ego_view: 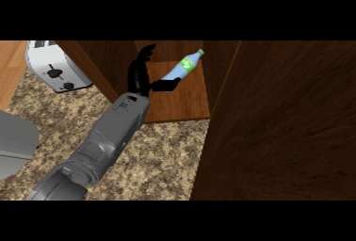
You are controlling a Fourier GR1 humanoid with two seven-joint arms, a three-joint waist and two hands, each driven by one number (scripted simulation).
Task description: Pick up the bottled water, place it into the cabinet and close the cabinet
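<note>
The bottled water [182, 67], light blue with a green cap and a green label, rests tilted on my left thumb inside the open cabinet, its cap leaning to the upper right. My left hand [141, 74] reaches into the cabinet just left of the bottle. Its fingers [144, 59] are partly bent and point away from me, and its thumb [167, 85] sticks out to the right, at the bottle's base. The fingers are not curled round the bottle. My right hand shows nowhere.
The cabinet's open door [278, 122] fills the right side as a large dark wooden panel. A silver toaster [55, 68] stands on the speckled counter [149, 160] at upper left. A grey rounded object [14, 141] sits at the left edge.
</note>
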